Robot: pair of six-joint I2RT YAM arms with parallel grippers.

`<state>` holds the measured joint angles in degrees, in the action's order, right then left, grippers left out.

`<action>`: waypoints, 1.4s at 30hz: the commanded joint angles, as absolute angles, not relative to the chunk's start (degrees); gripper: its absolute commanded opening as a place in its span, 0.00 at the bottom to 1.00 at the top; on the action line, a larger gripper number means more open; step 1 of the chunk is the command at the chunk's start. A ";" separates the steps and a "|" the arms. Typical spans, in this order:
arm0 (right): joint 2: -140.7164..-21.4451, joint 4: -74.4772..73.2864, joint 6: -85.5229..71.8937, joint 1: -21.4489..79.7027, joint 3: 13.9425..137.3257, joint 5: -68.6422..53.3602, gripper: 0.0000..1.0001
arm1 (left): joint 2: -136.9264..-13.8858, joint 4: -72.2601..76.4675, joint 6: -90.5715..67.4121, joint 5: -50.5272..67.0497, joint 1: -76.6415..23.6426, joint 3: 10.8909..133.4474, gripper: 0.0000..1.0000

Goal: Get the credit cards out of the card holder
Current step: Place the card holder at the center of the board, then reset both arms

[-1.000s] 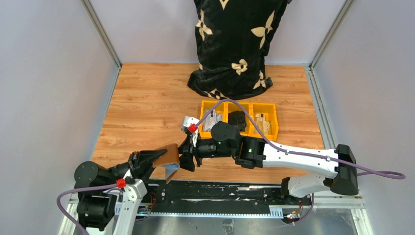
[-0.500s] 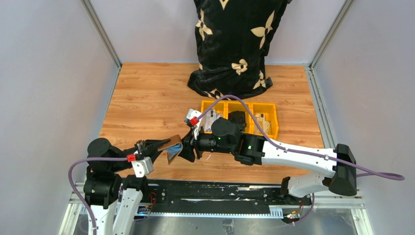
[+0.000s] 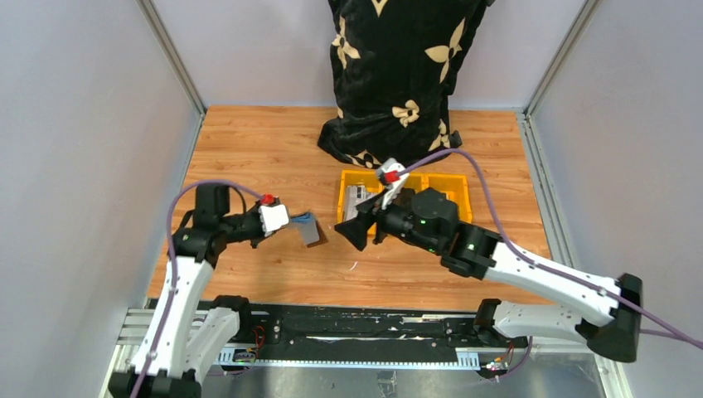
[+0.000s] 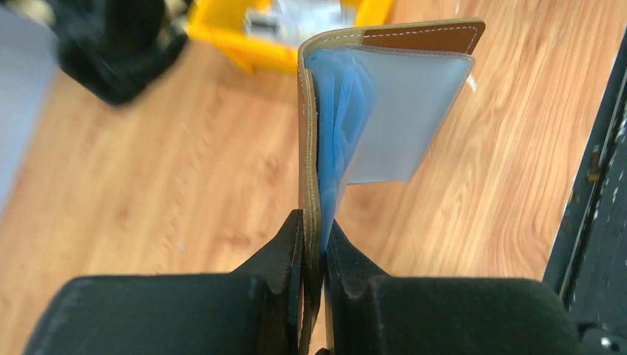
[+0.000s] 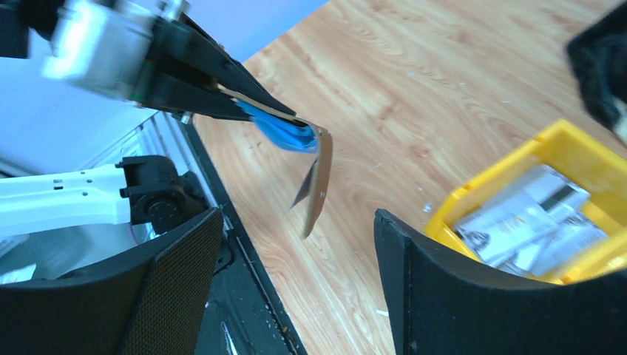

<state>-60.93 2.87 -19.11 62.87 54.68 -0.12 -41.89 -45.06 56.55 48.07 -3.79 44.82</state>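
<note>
My left gripper (image 3: pixel 292 222) is shut on the card holder (image 3: pixel 311 230) and holds it up off the table at left centre. In the left wrist view the card holder (image 4: pixel 310 140) stands on edge, its brown cover clamped between the fingertips (image 4: pixel 292 244), and its blue and clear sleeves (image 4: pixel 392 118) fan out to the right. I cannot tell whether a card sits in the sleeves. My right gripper (image 3: pixel 355 228) is open and empty, apart from the holder (image 5: pixel 318 177) on its left. Flat grey pieces with dark stripes (image 5: pixel 517 214), which look like credit cards, lie in the left yellow bin.
A row of yellow bins (image 3: pixel 448 217) stands behind the right gripper, with small items inside. A black cloth bag with tan flowers (image 3: pixel 394 83) stands at the back. The black base rail (image 3: pixel 356 319) runs along the table's near edge.
The left arm came down and moved toward the back of the table with the card holder. The right gripper opened, let go of the holder and drew back right toward the bins.
</note>
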 commanded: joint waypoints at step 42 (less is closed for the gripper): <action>-44.57 8.94 -15.66 8.11 20.52 48.38 0.85 | -63.89 45.93 3.72 22.16 10.90 11.34 1.00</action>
